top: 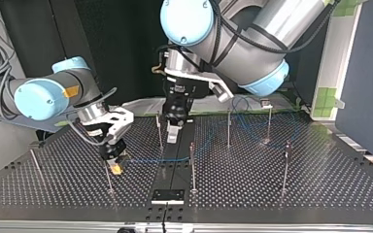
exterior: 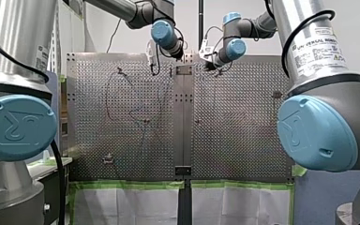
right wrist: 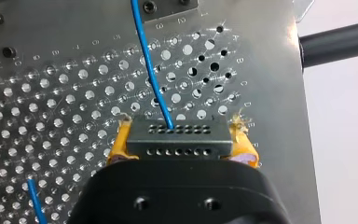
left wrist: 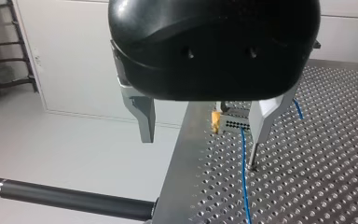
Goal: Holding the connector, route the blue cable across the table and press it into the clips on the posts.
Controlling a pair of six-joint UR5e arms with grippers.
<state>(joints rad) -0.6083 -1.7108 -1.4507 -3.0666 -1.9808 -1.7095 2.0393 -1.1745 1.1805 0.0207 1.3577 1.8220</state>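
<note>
Two yellow pads (right wrist: 117,147) clamp the connector (right wrist: 177,140), seemingly squarely.

The perforated table (top: 320,184) lay gleaming across the top view, two plates split by a plain centre strip (top: 177,177), and right there at its near edge sat a small black plate (top: 167,196). Over in the front view, green tape (exterior: 126,184) ran along the table's near edge, white sheets (exterior: 126,208) hanging just below it. At the top view's far right stood a white panel (top: 337,58) patched with green squares, a dark blue partition (top: 366,82) beside it. In the left wrist view, a black tube (left wrist: 65,197) ran past the table's edge.
</note>
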